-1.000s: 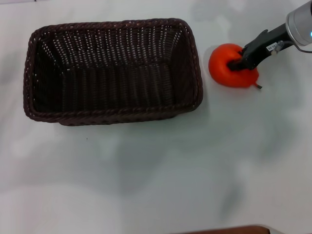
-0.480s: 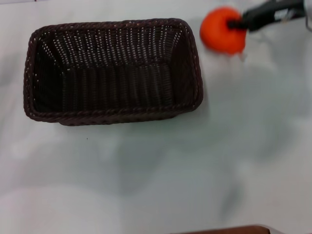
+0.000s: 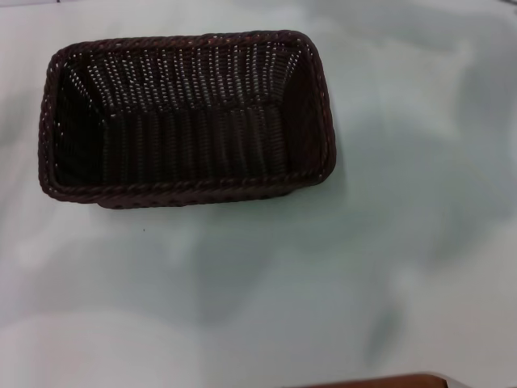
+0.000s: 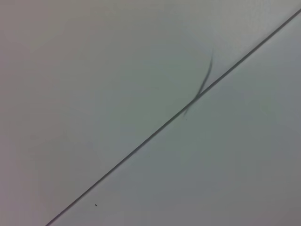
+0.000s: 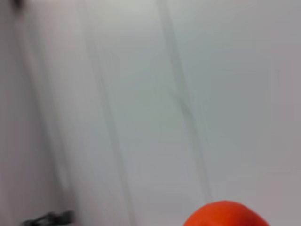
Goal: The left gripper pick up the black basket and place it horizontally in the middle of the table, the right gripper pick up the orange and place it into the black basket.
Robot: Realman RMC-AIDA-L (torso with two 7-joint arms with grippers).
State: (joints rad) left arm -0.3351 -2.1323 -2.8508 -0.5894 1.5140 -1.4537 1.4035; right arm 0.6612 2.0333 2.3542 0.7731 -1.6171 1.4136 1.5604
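The black basket [image 3: 186, 187] lies lengthwise on the white table [image 3: 363, 267], left of the middle in the head view, and is empty. The orange [image 5: 225, 214] shows only in the right wrist view, close to the camera at the picture's edge and off the table. It is out of the head view. The right gripper holds it, though its fingers do not show in any view. The left gripper is out of view. The left wrist view shows only bare table [image 4: 94, 70] with a thin dark line [image 4: 155, 132] across it.
A brown edge [image 3: 380, 381] runs along the near side of the table in the head view. A small dark blurred object [image 5: 47, 218] shows in a corner of the right wrist view.
The right gripper lifted the orange from the table right of the basket and carried it up and away, out of the head view. The basket has not moved.
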